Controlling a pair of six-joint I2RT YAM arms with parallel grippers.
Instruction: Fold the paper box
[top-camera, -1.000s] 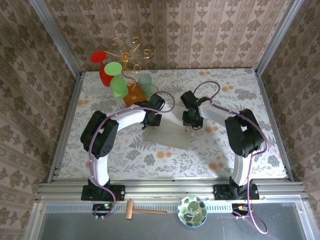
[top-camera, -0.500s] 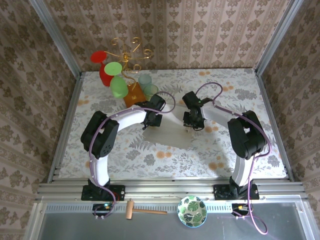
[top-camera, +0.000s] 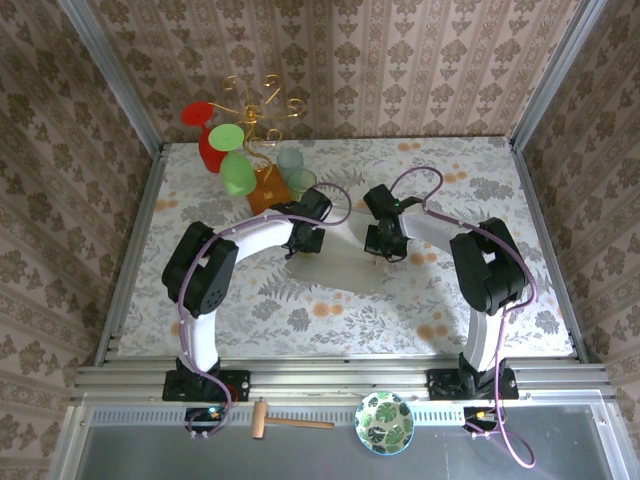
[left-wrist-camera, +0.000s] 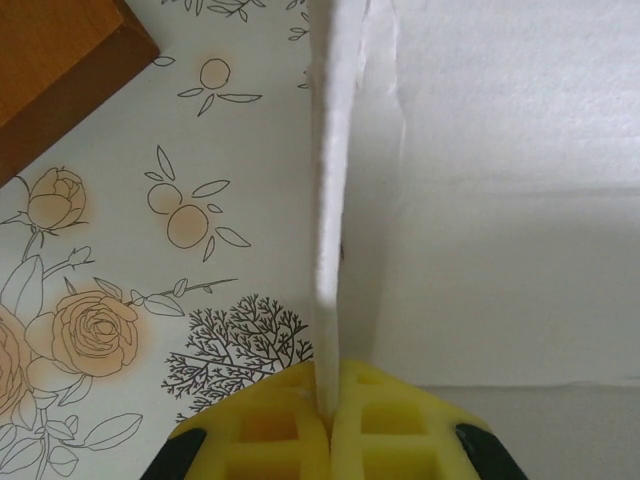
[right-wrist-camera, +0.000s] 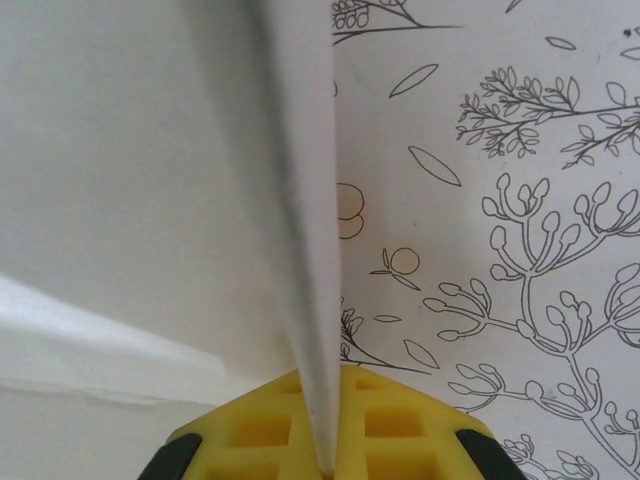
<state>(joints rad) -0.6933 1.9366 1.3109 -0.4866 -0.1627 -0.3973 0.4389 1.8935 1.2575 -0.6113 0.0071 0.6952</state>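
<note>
The paper box is a pale cream sheet lying on the flowered table between the two arms. My left gripper is shut on the sheet's left edge; in the left wrist view that raised flap stands on edge between the yellow fingers. My right gripper is shut on the right edge, and in the right wrist view the upturned flap runs down into the yellow pads. The flat panel spreads to the right of the left flap.
A gold stand with red and green cups and an orange wooden base sits at the back left; its corner is close to my left gripper. A patterned bowl and a wooden mallet lie on the near ledge.
My right gripper has closed onto the box's right flap. The left gripper stays shut on the left flap, and both arms have hardly moved.
</note>
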